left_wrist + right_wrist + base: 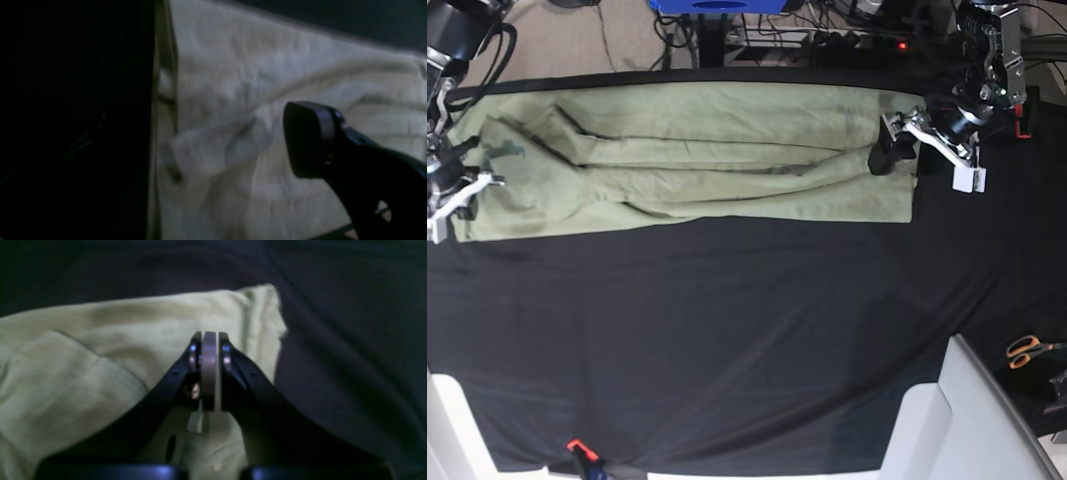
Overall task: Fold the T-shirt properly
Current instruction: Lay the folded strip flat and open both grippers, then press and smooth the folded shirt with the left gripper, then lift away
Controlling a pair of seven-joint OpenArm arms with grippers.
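While off by orange-handled scissors (1028, 349), T-shirt (687, 160) on black table cloth (727, 330).

Both wrist views were dim and soft, with a bluish cast; the left wrist view was darkest, its nine o'clock half almost black, and the T-shirt (267, 83) showed only smeared creases; the left claw (310, 140) at four o'clock was out of focus; in the right wrist view, small violet glints sat on the right claw (209, 340), and the cloth edges were blurred; the base view was bright, evenly lit and sharp; the surface (727, 330) swallowed shadows.
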